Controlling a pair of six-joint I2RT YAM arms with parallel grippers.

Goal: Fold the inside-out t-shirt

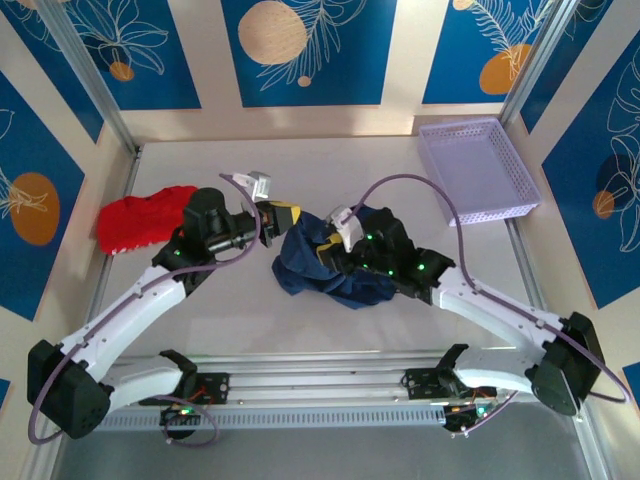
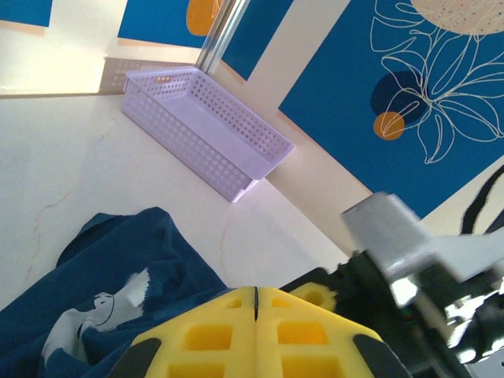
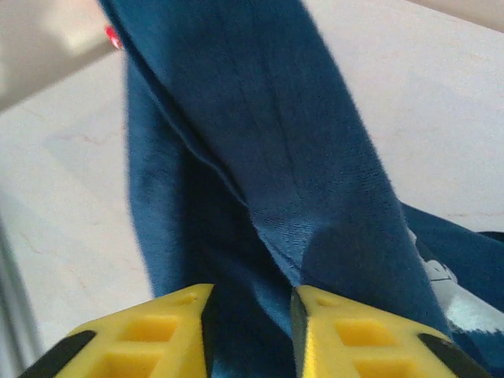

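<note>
Two arms: the left arm (image 1: 150,290) and the right arm (image 1: 500,300) both reach to one heap of cloth.
Task item: inside-out t-shirt (image 1: 330,268), dark navy, bunched on the counter (image 1: 300,325). It lies well to the left of the lavender perforated basket (image 1: 478,170) and nearer the arm bases than it. It is neither flat nor folded.
Left jaws: clenched pad to pad, with no cloth seen between them in the left wrist view. They sit at the edge of the heap farthest from the basket (image 2: 205,130), high above the counter.
Right jaws: part open around a fold of the navy cloth (image 3: 260,157), which runs taut away from the pads; a stitched seam shows on it.
Other item: red garment (image 1: 145,218), beyond the shirt from the basket and apart from it.
Stage, as judged: early; the heap must be spread before any fold is made.
Method advised: close the right jaws, then open the left jaws and take a true edge, hem or shoulder, opposite the right grip. Draw the two grips apart evenly and low over the counter, toward the bare surface on the basket side.
Risk: pinching several layers would drag the bundle instead of opening it.
</note>
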